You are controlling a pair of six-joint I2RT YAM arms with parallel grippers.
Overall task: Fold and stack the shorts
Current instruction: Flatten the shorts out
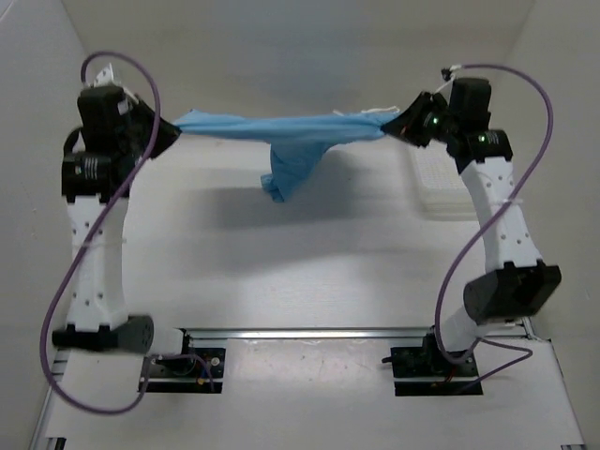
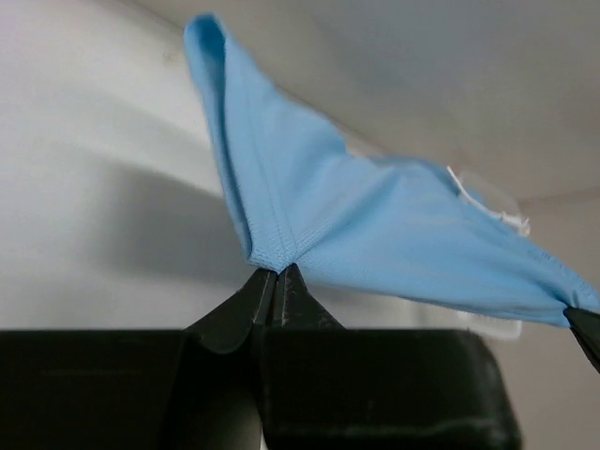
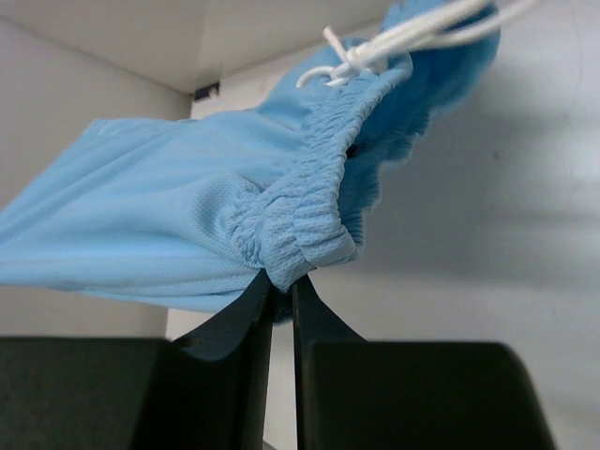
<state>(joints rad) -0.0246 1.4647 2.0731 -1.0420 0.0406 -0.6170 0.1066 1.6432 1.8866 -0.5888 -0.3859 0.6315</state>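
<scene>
The light blue shorts (image 1: 281,131) hang stretched in the air between both arms, one leg drooping down in the middle (image 1: 286,173). My left gripper (image 1: 172,128) is shut on a hem corner of the shorts (image 2: 272,253); its fingertips (image 2: 277,274) pinch the fabric. At the other end my right gripper (image 1: 398,125) is shut on the gathered elastic waistband (image 3: 300,234), its jaws meeting just under that band (image 3: 282,286). The thin white drawstring (image 3: 394,42) trails off the waistband.
A white mesh basket (image 1: 445,183) sits on the table at the right, under the right arm. The arm bases (image 1: 183,366) (image 1: 436,361) stand at the near edge. White walls close in the back and sides.
</scene>
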